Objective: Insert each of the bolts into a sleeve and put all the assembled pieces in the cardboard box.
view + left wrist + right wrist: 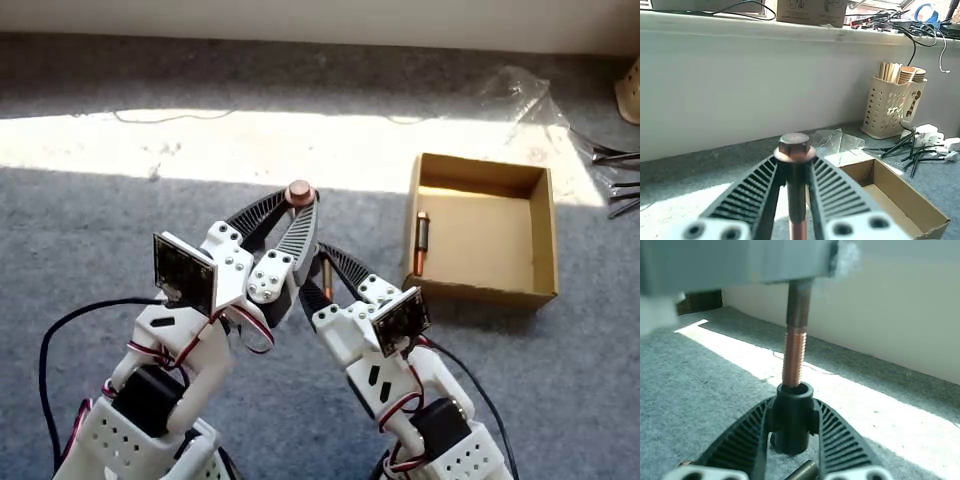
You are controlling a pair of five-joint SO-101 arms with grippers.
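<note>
My left gripper (298, 203) is shut on a copper bolt (300, 191), head up, shaft hanging down. In the left wrist view the bolt's hex head (794, 145) sits just above the two ribbed fingers (752, 192). Directly below, my right gripper (322, 272) is shut on an upright black sleeve (792, 415). The bolt's threaded end (793, 357) reaches into the sleeve's mouth. The open cardboard box (538, 235) stands to the right on the carpet, with one assembled bolt and sleeve (421, 243) lying against its left wall.
Grey carpet with a sunlit band runs across the far side. A crumpled clear plastic bag (515, 90) lies behind the box, and black tools (615, 185) lie to its right. A beige holder with sticks (892, 105) stands by the white wall.
</note>
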